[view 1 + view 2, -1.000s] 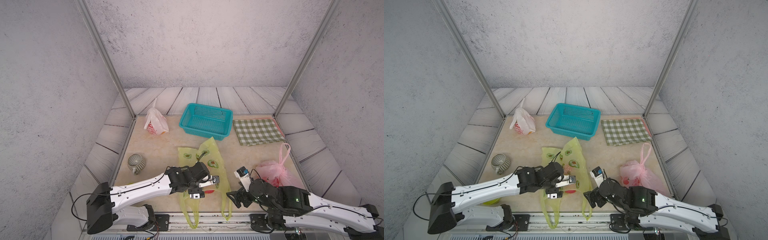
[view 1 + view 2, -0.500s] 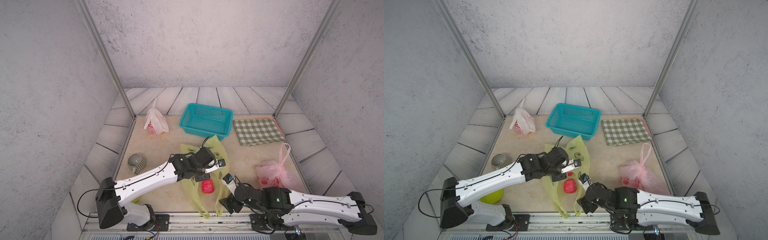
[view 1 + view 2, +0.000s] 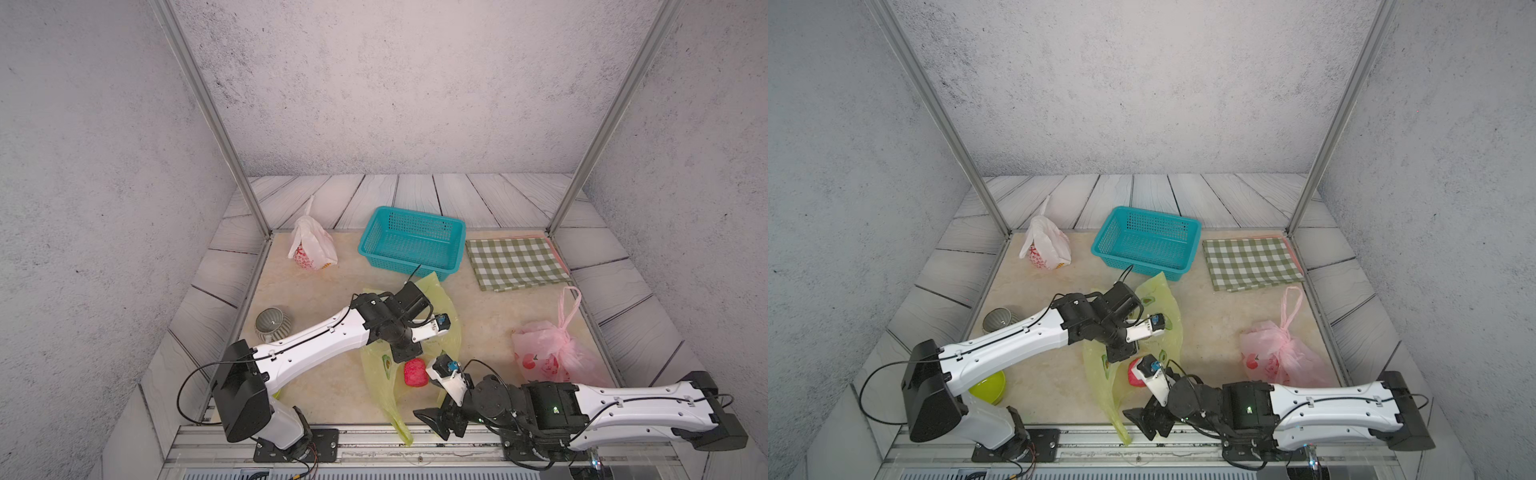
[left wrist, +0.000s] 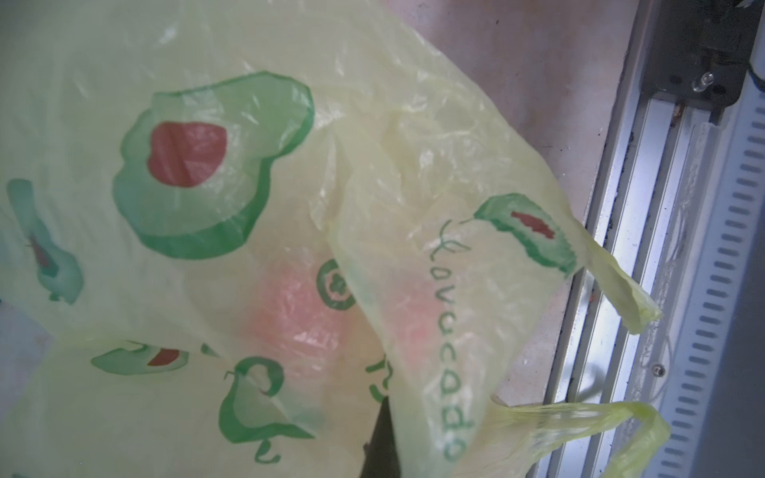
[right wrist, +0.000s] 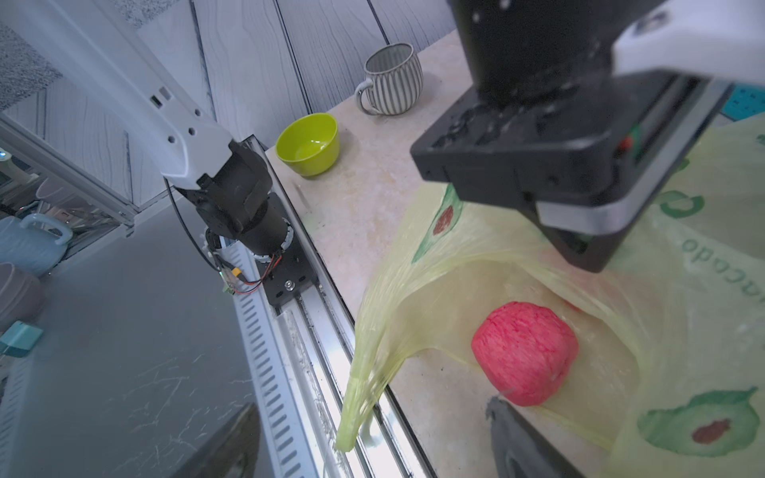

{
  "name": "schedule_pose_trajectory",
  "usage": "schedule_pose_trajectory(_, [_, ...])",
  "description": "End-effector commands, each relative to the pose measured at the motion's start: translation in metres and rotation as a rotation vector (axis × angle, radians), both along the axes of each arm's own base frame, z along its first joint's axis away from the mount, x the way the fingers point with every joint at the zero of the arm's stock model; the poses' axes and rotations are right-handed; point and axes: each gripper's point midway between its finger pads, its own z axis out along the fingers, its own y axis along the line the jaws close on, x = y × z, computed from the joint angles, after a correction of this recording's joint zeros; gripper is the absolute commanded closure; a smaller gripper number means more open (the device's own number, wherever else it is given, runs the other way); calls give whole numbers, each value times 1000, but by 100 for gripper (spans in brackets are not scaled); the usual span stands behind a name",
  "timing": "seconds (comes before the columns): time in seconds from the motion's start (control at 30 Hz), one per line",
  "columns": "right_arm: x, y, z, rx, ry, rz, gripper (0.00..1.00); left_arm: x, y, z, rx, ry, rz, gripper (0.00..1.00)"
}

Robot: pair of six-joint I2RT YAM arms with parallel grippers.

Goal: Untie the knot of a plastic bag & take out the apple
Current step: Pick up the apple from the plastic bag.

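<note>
Soft, even overhead light fills both top views. Shadows under the left arm are faint, and the posts splay toward the wide-lens edges. In the left wrist view the rail glares white. In the right wrist view the gripper's own fingers are blurred, while the apple stays sharp.
</note>
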Motion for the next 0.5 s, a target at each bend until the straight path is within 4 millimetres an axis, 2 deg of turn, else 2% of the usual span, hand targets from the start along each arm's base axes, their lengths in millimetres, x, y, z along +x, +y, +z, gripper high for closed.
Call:
schedule_pose_trajectory(0.0, [12, 3, -8, -30, -19, -77, 16, 6, 1, 9, -54, 20, 71, 100])
schedule_pose_trajectory(0.17, [40, -3, -36, -102, -28, -253, 16, 12, -9, 10, -95, 107, 137, 100])
schedule_pose_trajectory(0.33, [79, -22, -74, -157, 98, -400, 16, 18, -10, 8, -96, 148, 180, 100])
schedule_pose_trajectory(0.47, [94, -22, -84, -199, 89, -403, 14, 26, -7, 9, -108, 140, 219, 100])
